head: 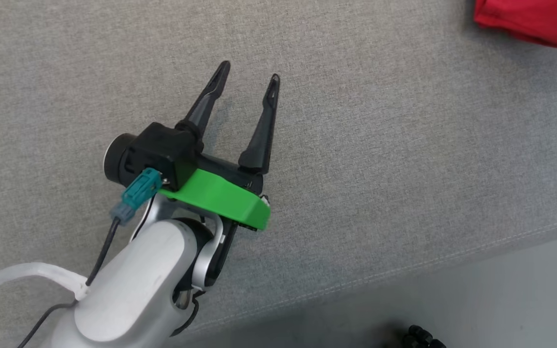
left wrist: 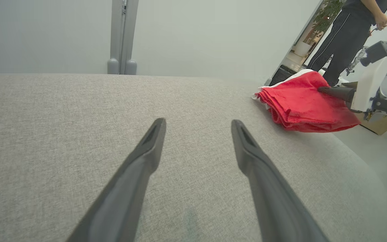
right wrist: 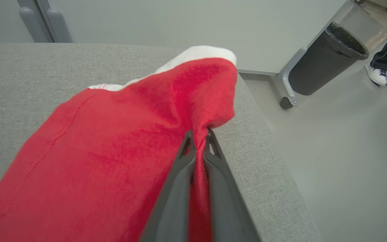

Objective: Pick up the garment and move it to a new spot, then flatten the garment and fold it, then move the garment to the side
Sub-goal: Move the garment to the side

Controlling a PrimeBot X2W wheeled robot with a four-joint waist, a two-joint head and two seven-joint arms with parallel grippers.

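The left end effector (head: 249,71) is wide open and holds nothing, with its two dark fingers pointing across the gray cloth-covered desk (head: 404,145). The right end effector (right wrist: 199,134) is pinched tight on a fold of the red garment (right wrist: 129,134). The garment is folded in a layered bundle by the far right edge of the desk, well apart from the left end effector. A person (left wrist: 344,33) stands on the floor past that edge, near a black bin (right wrist: 328,60).

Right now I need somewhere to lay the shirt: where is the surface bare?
Bare: the grey surface around and ahead of the open left gripper, across to the garment. Crowded: the right-hand edge, where the right gripper pinches the garment.
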